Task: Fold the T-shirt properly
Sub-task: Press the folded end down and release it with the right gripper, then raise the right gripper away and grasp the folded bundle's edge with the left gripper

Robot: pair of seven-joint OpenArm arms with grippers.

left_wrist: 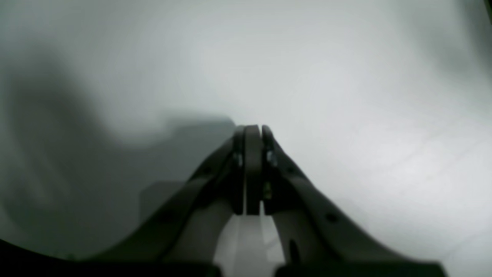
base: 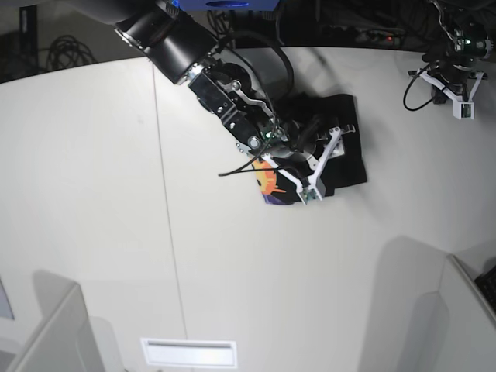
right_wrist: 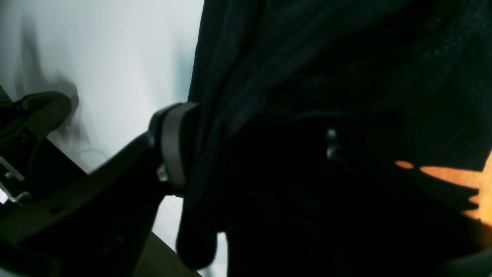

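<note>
Desk (base: 93,194): one, white, wide bare room left and below. T-shirt (base: 345,159): one, black, bunched near desk's far middle, largely hidden under right arm; orange print peeks at its lower left edge. Right claw (right_wrist: 246,146): open over T-shirt cloth, far finger buried in dark folds. Left claw (left_wrist: 253,132): pressed together, holding nothing, over bare desk at far right edge; view blurred.

The T-shirt (base: 337,143) lies bunched on the bench (base: 93,194), upper centre-right of the base view. The right tool (base: 298,159) sits over its left part. The left tool (base: 457,81) hangs at the upper right corner, well apart.
</note>
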